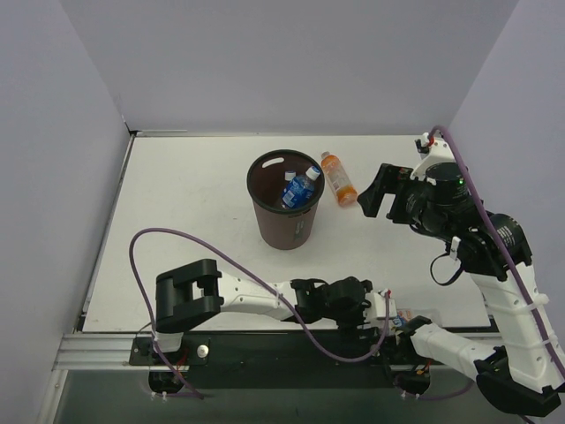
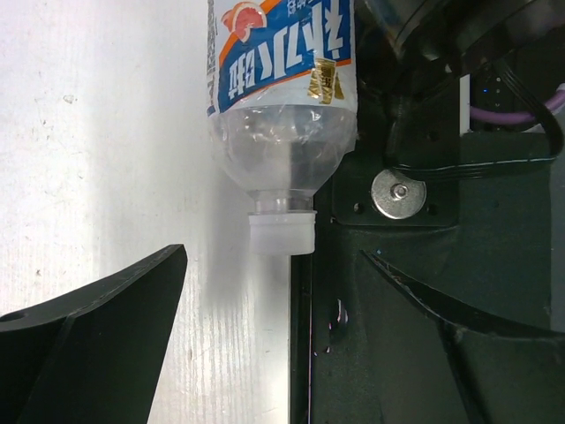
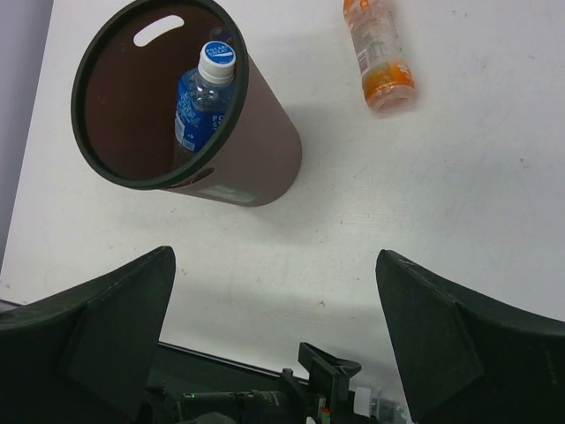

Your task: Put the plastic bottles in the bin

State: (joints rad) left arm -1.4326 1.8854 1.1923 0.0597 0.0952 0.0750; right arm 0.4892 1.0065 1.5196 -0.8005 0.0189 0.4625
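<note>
The dark brown bin stands mid-table, and the clear bottle with the blue label leans inside it. A second white cap shows beside that bottle. The orange bottle lies on the table just right of the bin. The clear bottle with the whitish label lies at the table's front edge, its white cap pointing at my open, empty left gripper. My right gripper is open and empty, held high to the right of the bin. It looks down on the blue-label bottle and the orange bottle.
The black base rail runs right against the whitish-label bottle. My left arm lies low along the front edge, with a purple cable looped over the table. Grey walls close in the left, back and right sides.
</note>
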